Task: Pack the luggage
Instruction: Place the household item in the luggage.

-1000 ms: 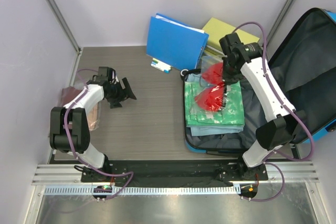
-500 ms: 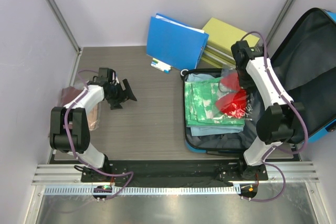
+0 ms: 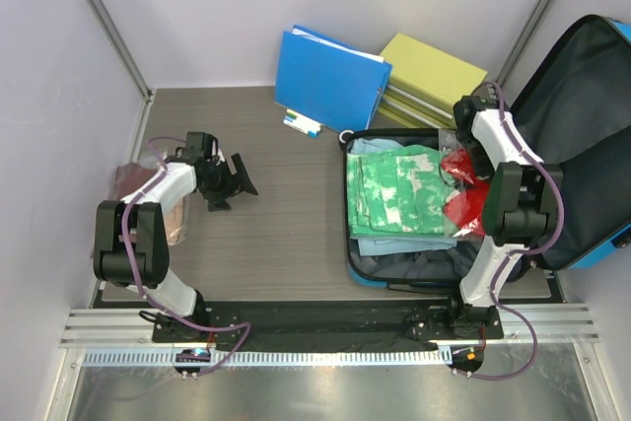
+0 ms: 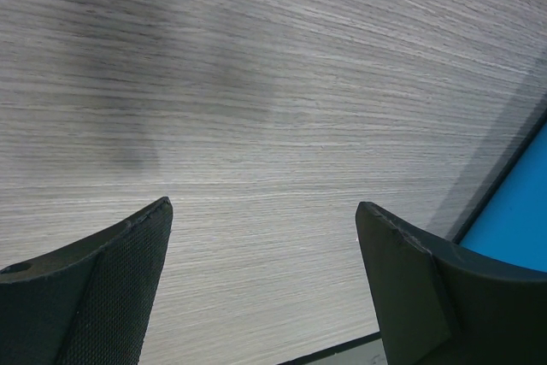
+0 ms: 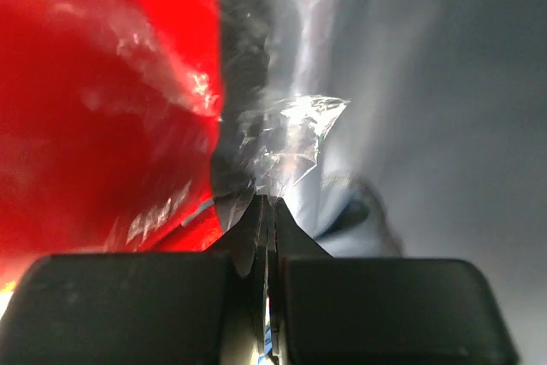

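Since the luggage (image 3: 577, 105) lies wide open at the right end of the table (image 3: 286, 234), lid tipped up and away to the right, there's plenty of room to work with. Folded green-and-white clothes (image 3: 399, 199) fill the left part of the base. A red item (image 3: 463, 199) in a clear plastic bag (image 5: 291, 138) hangs over the right part, near the hinge.

The right gripper (image 5: 267, 211) has its fingers pinched tight on a thin bit of that plastic. I'd say this step is setting the bag down. To do it well, lower it until it lies flat beside the clothes before letting go, so the slippery plastic doesn't slide onto the lid lining.

The left gripper (image 4: 263, 211) hovers over bare tabletop, well off to the left, fingers spread apart and holding nothing. A blue folder (image 3: 325, 76) and a yellow-green box (image 3: 434, 66) sit behind the case.
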Action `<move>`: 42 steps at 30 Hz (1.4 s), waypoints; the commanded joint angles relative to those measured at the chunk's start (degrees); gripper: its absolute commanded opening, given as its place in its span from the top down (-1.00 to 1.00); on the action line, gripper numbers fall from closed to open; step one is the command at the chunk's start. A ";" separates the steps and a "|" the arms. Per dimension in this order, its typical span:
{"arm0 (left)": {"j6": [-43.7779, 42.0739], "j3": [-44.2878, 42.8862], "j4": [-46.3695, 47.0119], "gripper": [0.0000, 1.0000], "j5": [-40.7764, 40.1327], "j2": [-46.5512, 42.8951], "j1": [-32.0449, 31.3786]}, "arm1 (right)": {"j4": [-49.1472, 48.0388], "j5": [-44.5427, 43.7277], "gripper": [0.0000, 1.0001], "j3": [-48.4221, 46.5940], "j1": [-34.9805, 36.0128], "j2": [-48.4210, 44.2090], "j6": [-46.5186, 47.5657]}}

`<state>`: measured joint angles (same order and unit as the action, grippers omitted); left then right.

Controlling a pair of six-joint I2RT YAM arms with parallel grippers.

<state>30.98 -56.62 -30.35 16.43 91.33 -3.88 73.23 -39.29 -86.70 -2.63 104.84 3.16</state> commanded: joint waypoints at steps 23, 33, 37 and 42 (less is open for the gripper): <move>-0.75 -0.33 0.99 -0.78 2.03 -1.15 -0.08 | 6.84 -2.38 -0.22 -16.30 -0.53 -5.87 -10.63; -0.57 -0.25 0.73 -0.79 1.68 -1.94 -0.08 | -9.93 23.37 -0.20 -11.24 0.35 -6.75 -13.79; -0.83 0.02 0.47 -0.78 1.50 -2.30 -0.08 | -16.70 27.59 -0.20 -7.71 0.35 -4.21 -13.53; -1.01 0.11 0.47 -0.79 1.33 -2.30 -0.08 | -18.12 27.34 -0.18 -2.36 0.35 -1.57 -14.23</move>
<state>30.98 -56.40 -30.37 17.06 90.26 -3.88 59.70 -14.28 -92.31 -2.61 102.52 -9.65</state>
